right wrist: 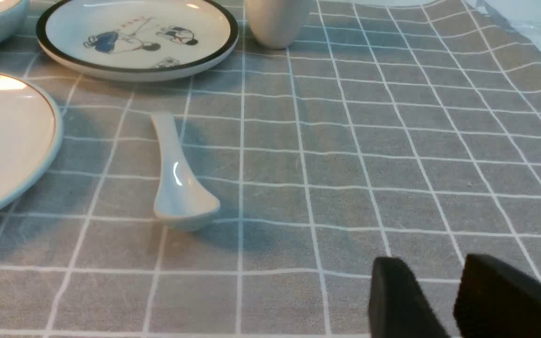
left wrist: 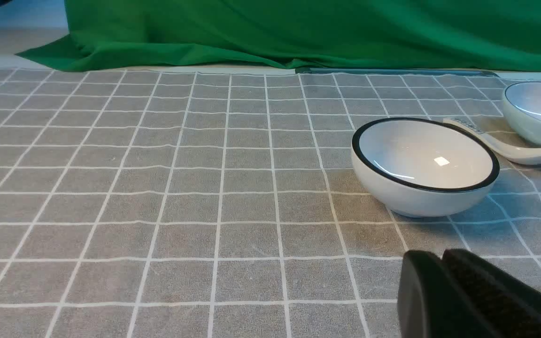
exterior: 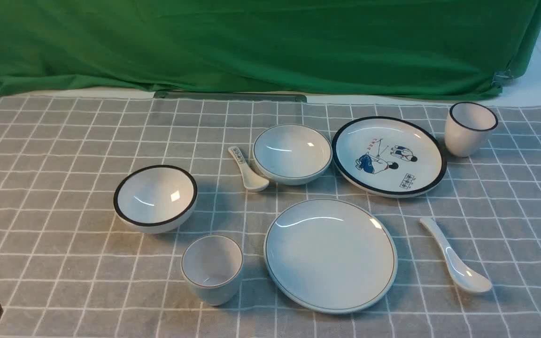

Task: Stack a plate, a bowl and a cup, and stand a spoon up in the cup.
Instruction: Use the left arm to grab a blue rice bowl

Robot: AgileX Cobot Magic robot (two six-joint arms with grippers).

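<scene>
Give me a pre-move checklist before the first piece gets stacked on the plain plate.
1. Plate bare, nothing on it: ok.
2. Bowl upright and empty: ok.
3. Bowl clear of the printed spoon beside it: cannot tell, they lie very close.
4. Cup upright and empty: ok.
5. Spoon lying free on the cloth, apart from the plate: ok.
6. Right gripper open and empty: ok. Left gripper open: not ok, it is shut.
</scene>
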